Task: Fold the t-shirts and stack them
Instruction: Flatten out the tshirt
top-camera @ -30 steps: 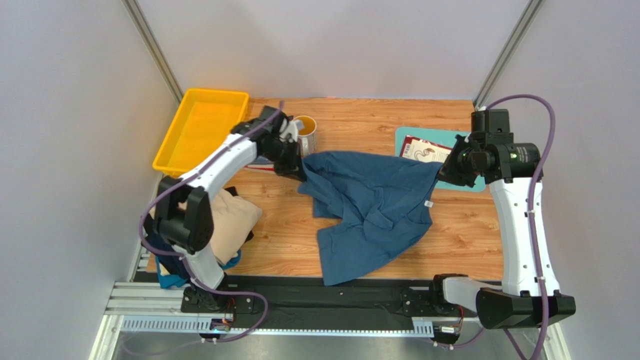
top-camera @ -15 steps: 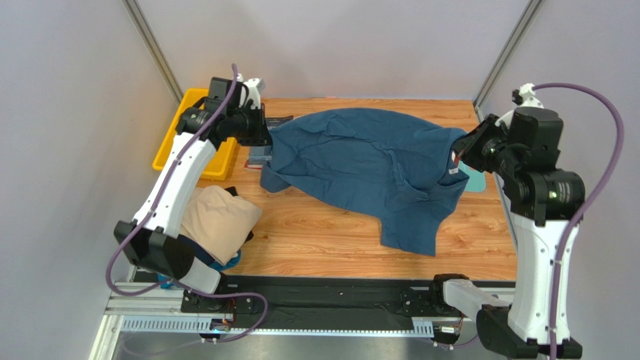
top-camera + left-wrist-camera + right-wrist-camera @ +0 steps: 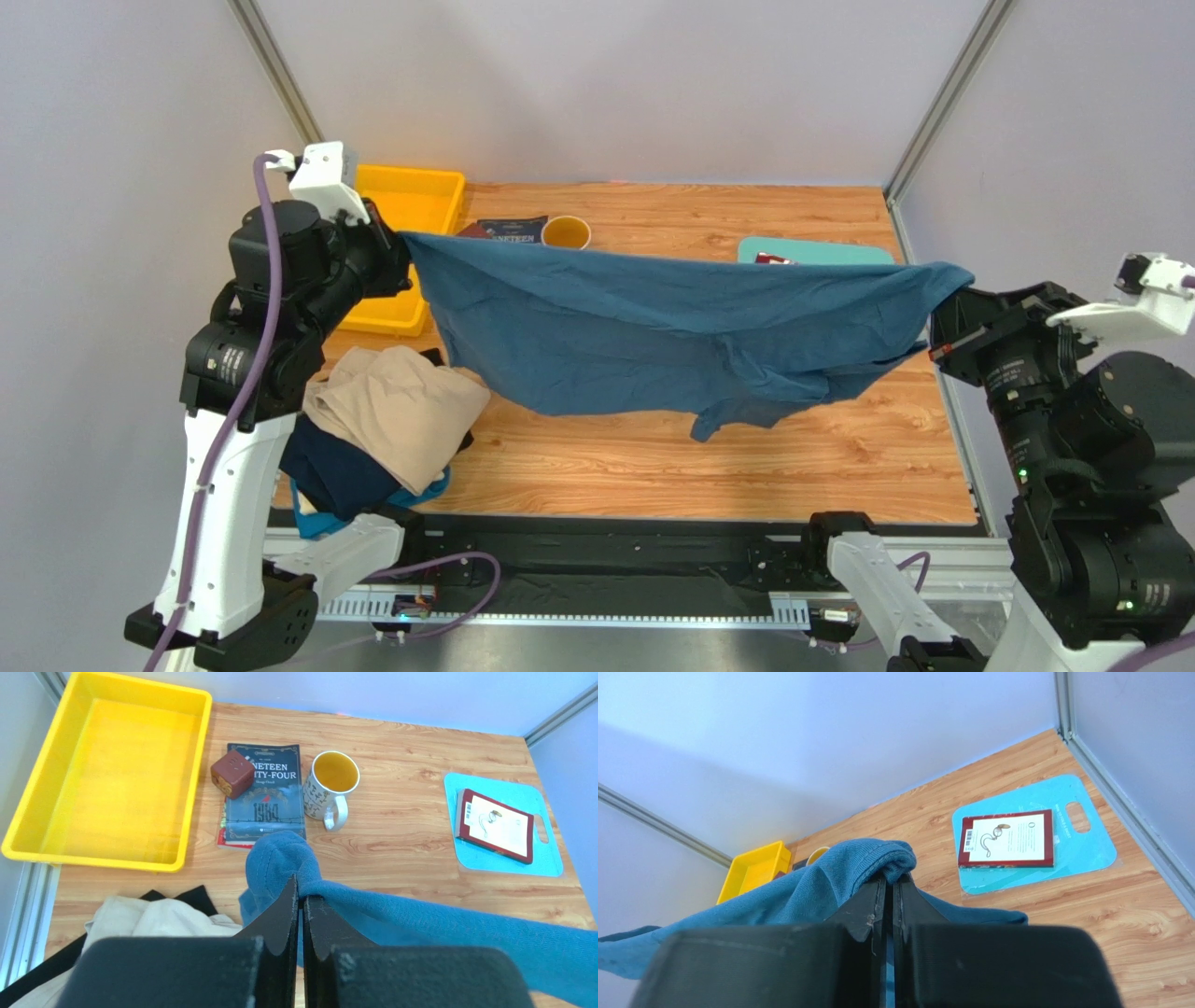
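At the left edge of the overhead view, the left gripper point(image 3: 397, 258) is raised high beside the yellow tray point(image 3: 421, 182). Its jaws are pressed together on one corner of the teal-blue shirt point(image 3: 673, 329), and the left wrist view shows the cloth bunched between the fingers point(image 3: 281, 903). In the lower left, a beige shirt point(image 3: 400, 406) lies crumpled on top of a dark navy shirt point(image 3: 337, 476). A bit of a light blue shirt point(image 3: 316, 525) peeks out beneath them at the table's near edge. The teal-blue shirt hangs in the air across the middle of the frame, spread between both arms, its lower edge sagging above the wooden table point(image 3: 631, 462). Behind it, near the top, a dark book point(image 3: 505, 230) and a mug point(image 3: 567, 233) sit side by side, and a brown cube point(image 3: 232, 774) rests on the book's corner. Further right, a teal cutting board point(image 3: 828, 252) carries a red-edged card point(image 3: 495, 815). At the right edge, the right gripper point(image 3: 943, 325) pinches the shirt's other corner, jaws clamped on the fabric.
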